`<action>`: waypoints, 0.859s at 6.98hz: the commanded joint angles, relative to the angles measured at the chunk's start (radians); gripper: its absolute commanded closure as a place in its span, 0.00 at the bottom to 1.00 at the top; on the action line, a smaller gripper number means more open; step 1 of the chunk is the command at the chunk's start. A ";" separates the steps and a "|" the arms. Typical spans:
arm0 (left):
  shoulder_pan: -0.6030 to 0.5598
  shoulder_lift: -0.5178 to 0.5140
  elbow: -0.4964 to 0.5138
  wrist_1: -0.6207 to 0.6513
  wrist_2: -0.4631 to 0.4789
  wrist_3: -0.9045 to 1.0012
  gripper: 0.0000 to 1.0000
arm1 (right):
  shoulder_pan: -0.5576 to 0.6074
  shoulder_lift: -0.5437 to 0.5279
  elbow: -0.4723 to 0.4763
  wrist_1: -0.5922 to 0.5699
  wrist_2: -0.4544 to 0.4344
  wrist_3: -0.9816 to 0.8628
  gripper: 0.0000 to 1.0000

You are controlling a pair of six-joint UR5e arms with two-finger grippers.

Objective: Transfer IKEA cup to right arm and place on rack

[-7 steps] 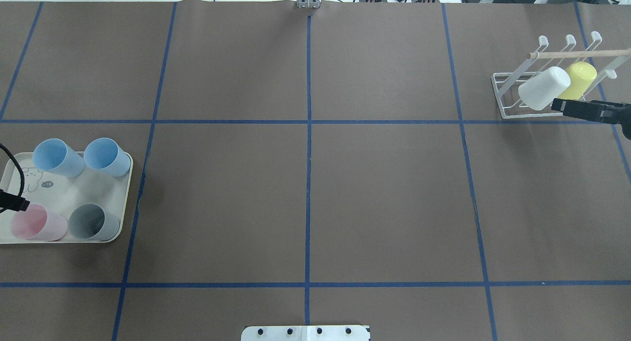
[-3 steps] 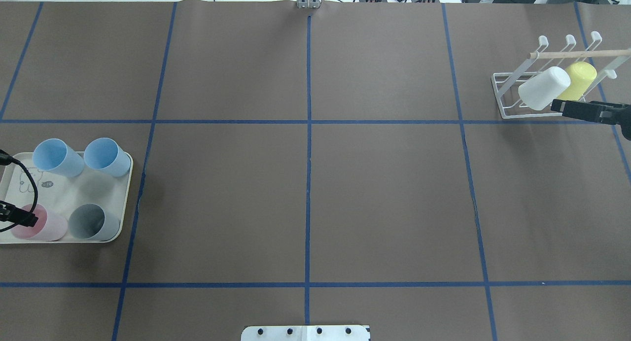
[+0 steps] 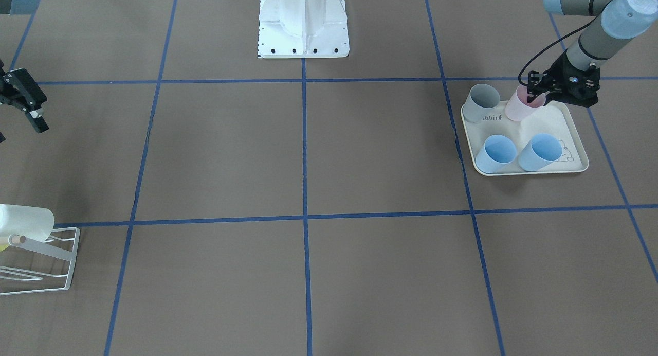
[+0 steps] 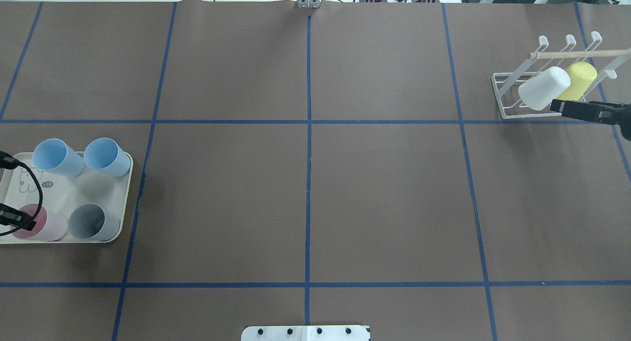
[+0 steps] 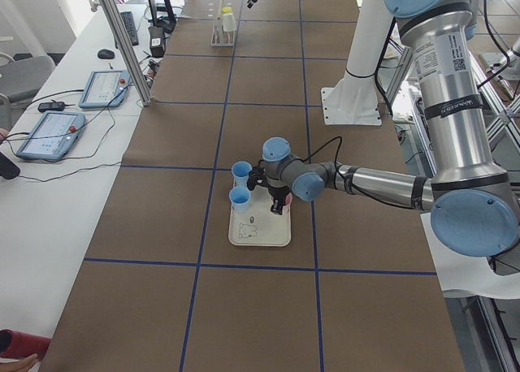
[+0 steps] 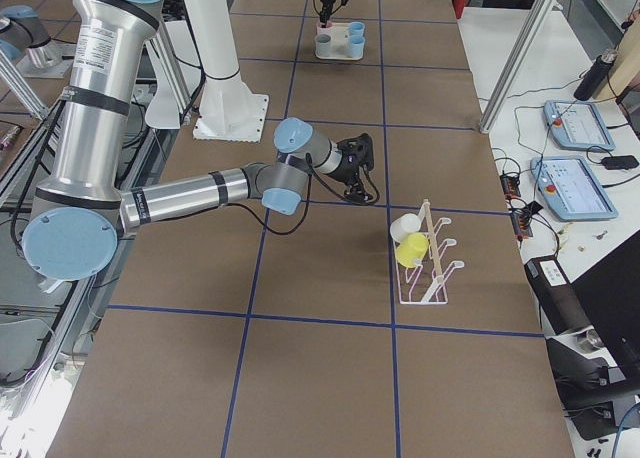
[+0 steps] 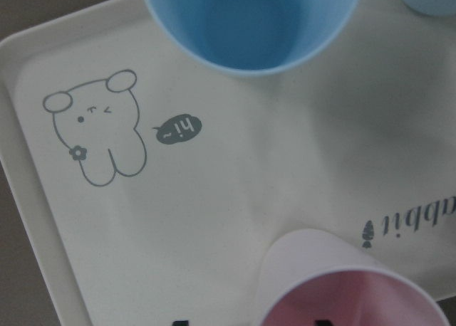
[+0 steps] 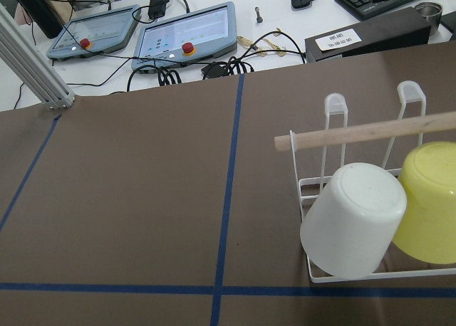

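Light is bright, even and diffuse from above, with no hard glare on the brown table paper (image 4: 222,198). In the overhead view a faint, soft-edged shadow lies on the paper just right of the tray (image 4: 74,193). In the front-facing view a similar dim patch lies just off the tray's camera-side edge. The side view from the robot's left is washed out white far beyond the tray, at the upper left corner. The left wrist view, close above the tray, is soft: the pink cup (image 7: 356,290) and a blue cup (image 7: 249,20) blur at their rims, though the tray's print reads clearly.
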 commanded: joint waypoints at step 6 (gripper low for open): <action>-0.333 -0.048 -0.370 0.238 -0.020 -0.032 1.00 | -0.004 0.020 0.000 0.000 -0.003 0.002 0.00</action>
